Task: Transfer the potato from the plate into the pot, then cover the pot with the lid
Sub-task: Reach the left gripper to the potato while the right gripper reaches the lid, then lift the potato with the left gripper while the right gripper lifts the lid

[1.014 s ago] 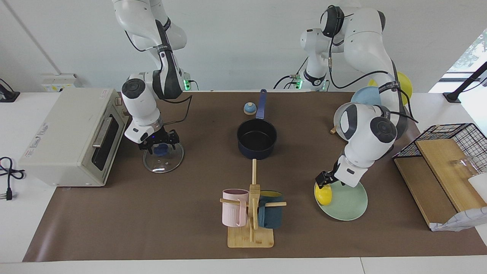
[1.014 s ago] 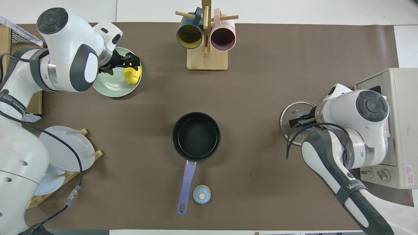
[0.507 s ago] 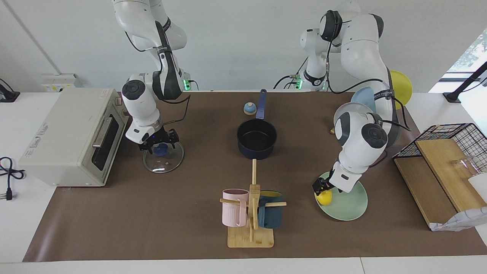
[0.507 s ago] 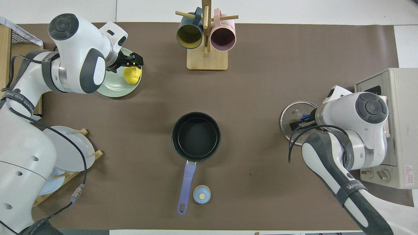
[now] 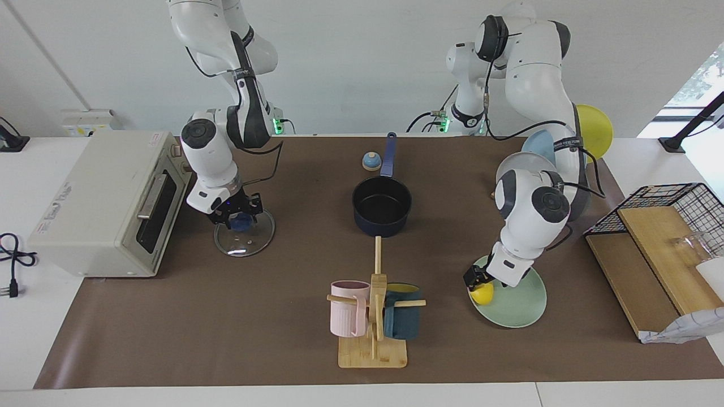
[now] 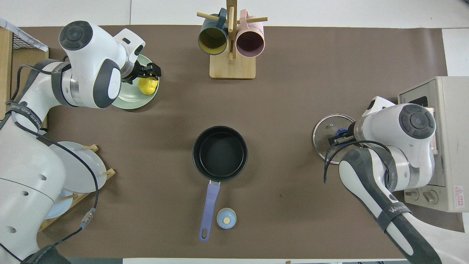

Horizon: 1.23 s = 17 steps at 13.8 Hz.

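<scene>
The yellow potato (image 5: 482, 294) (image 6: 147, 86) lies on the mint-green plate (image 5: 517, 308) (image 6: 128, 101), at the rim toward the mug rack. My left gripper (image 5: 477, 281) (image 6: 150, 71) is down on the potato's top and partly hides it. The dark navy pot (image 5: 382, 226) (image 6: 220, 153) stands empty mid-table, its blue handle pointing toward the robots. The glass lid (image 5: 249, 240) (image 6: 324, 135) lies flat in front of the toaster oven. My right gripper (image 5: 237, 217) (image 6: 339, 135) is closing around the lid's blue knob.
A toaster oven (image 5: 107, 203) (image 6: 436, 143) stands at the right arm's end. A mug rack (image 5: 373, 316) (image 6: 231, 40) with two mugs is farther from the robots than the pot. A small bell (image 5: 371, 161) sits beside the pot handle. Racked plates (image 6: 73, 167) and a wire basket (image 5: 656, 198) are at the left arm's end.
My left gripper has come down closer onto the potato. My right gripper has started to close around the lid's knob, and the lid has shifted slightly.
</scene>
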{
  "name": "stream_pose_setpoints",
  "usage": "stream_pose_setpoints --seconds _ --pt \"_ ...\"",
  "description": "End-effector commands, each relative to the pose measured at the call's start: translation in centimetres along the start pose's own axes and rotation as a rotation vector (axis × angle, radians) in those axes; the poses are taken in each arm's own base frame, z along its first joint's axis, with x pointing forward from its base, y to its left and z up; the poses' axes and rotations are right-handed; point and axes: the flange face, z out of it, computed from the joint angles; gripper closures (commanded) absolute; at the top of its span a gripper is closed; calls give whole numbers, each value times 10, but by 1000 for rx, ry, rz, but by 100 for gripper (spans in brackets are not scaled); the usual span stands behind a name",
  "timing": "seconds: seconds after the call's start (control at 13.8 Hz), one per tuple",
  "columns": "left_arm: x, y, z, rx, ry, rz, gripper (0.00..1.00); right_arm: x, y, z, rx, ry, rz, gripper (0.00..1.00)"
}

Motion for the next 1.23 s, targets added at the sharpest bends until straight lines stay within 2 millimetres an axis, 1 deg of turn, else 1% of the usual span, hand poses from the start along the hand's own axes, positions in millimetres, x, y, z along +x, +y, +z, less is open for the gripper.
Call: stream_pose_setpoints --seconds 0.0,0.14,0.22,0.29,0.36,0.43,0.51,0.58,0.65,0.72,0.8,0.87,0.94,1.01,1.09,1.16 --pt "-1 -3 0 22 15 27 62 -5 3 -3 0 9 -27 72" --pt "-1 -4 0 23 10 47 84 -2 3 -4 0 12 -26 82" --pt "-1 -7 -2 24 1 54 98 3 1 -10 -1 17 -26 82" --pt "1 -10 -8 29 -15 48 100 13 0 -20 2 5 -23 82" --pt "4 -14 -15 30 -38 37 100 24 -5 -34 4 -4 -21 82" --pt "6 -11 -28 18 -49 32 100 35 -14 -55 6 -14 -38 91" --pt "7 -12 -50 -6 -54 11 100 44 -20 -73 7 -20 -44 100" --pt "5 -19 -84 -37 -53 -14 100 52 -33 -89 8 -23 -30 100" --pt "-2 -15 -130 -78 -21 -31 100 62 -50 -98 6 -24 -4 100" --pt "-20 -8 -165 -97 -22 -54 100 70 -65 -107 6 -19 2 100" --pt "-38 -1 -186 -93 -57 -96 100 75 -75 -119 6 -25 -4 100" --pt "-63 22 -207 -88 -86 -87 100 78 -86 -135 7 -34 0 100" --pt "-94 53 -214 -78 -113 -98 100 80 -95 -149 7 -37 21 100" --pt "-122 81 -208 -73 -117 -124 100 80 -99 -156 5 -46 18 100" --pt "-144 107 -197 -81 -98 -125 100 78 -99 -160 5 -65 16 100" --pt "-176 130 -181 -98 -66 -130 100 76 -94 -162 8 -71 16 100"
